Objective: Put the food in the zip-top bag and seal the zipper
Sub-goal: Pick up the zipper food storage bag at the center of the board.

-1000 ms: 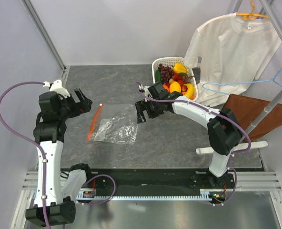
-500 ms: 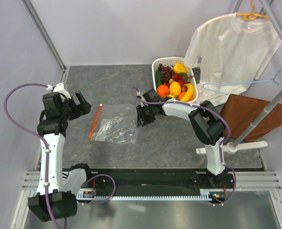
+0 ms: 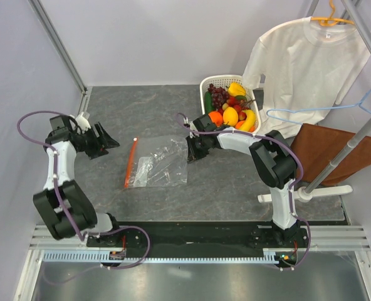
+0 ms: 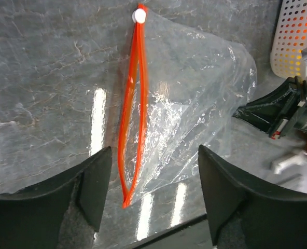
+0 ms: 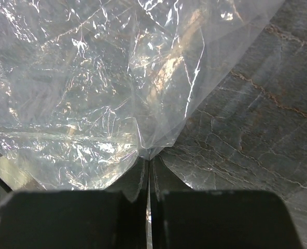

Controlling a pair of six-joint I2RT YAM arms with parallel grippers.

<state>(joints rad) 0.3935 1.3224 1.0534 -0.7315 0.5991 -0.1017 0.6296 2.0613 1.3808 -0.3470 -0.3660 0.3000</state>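
Observation:
The clear zip-top bag [image 3: 160,164] lies flat on the grey table, its orange-red zipper [image 3: 130,163] along the left edge, the mouth slightly parted [image 4: 133,104]. My right gripper [image 3: 192,149] is shut on the bag's right edge; in the right wrist view the jaws [image 5: 149,158] pinch a fold of plastic [image 5: 91,78]. My left gripper [image 3: 105,139] is open just left of the zipper, nothing between its fingers [image 4: 154,150]. The food [image 3: 230,108], with grapes, orange and yellow fruits, sits in the white basket [image 3: 205,88] behind the right gripper.
A white T-shirt [image 3: 304,63] hangs at the back right, with a blue hanger [image 3: 326,110], a brown board [image 3: 336,150] and a stand pole [image 3: 351,147] below it. A metal frame post [image 3: 57,41] rises at the back left.
My right gripper went from open to shut on the bag's right edge, and the bag slid a little to the right. The left arm came down towards the table and its jaws narrowed somewhat.

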